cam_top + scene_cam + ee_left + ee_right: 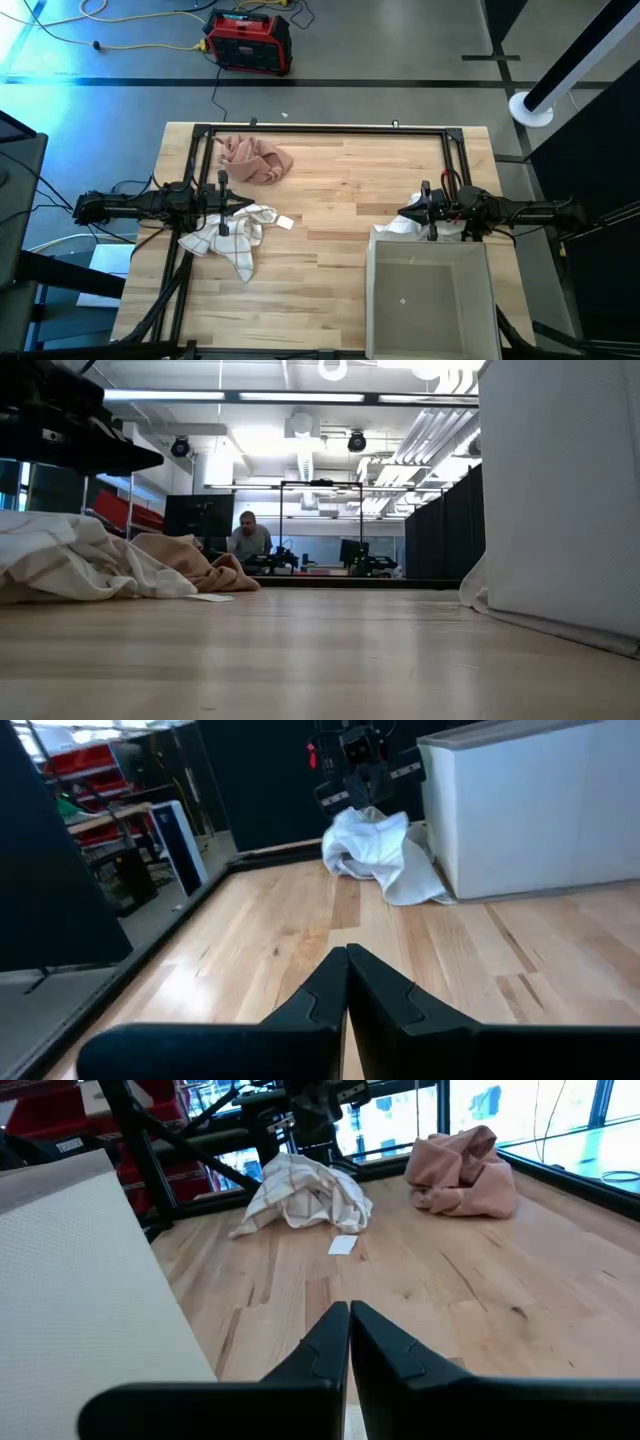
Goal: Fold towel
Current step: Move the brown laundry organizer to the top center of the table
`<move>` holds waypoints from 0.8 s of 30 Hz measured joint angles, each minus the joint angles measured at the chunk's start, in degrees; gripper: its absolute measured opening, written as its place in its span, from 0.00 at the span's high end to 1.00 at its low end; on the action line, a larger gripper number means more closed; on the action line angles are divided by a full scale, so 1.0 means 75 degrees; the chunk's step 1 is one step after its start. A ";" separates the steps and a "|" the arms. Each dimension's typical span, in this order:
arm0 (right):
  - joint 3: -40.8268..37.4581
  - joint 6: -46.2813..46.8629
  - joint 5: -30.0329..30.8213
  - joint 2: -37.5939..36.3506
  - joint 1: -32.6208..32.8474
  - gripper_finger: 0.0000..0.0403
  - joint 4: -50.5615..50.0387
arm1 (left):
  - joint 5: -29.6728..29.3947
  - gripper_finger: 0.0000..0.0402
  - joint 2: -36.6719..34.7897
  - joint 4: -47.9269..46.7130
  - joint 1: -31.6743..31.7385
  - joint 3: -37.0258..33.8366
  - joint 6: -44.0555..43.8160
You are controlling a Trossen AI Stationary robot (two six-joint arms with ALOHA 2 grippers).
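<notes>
Three crumpled towels lie on the wooden table. A pink towel [255, 158] [465, 1170] sits at the far left. A white checked towel [235, 235] [305, 1200] lies at the left, partly below my left gripper [250, 205] [347, 955], which hangs shut and level above it with nothing in it. A plain white towel [402, 228] [375, 850] lies against the bin's far side, under my right gripper [405, 213] [349, 1310], which is also shut and holds nothing.
A pale open bin [430, 295] [530, 810] stands at the near right of the table. A small white tag [343, 1245] lies beside the checked towel. A black frame [330, 128] runs along the table's far edge. Bare wood spans the middle. A person [250, 540] sits far behind.
</notes>
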 joint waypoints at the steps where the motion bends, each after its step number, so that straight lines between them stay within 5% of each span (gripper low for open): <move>1: 0.0003 0.0000 0.0003 -0.0002 0.0002 1.00 0.0009 | -0.0144 1.00 0.0000 0.0008 0.0000 0.0000 0.0105; 11: 0.0773 0.0152 0.0892 0.0004 -0.0003 1.00 0.0981 | -0.1253 1.00 0.0006 0.1918 0.0000 0.0444 0.0514; 17: 0.3464 -0.1530 0.0976 0.0408 -0.0003 1.00 0.0029 | -0.1259 1.00 0.0217 0.2155 0.0000 0.2282 0.1542; 24: 0.7505 -0.0878 0.1100 0.2732 -0.0003 1.00 -0.2831 | -0.1250 1.00 0.2019 0.0544 0.0000 0.5035 0.1470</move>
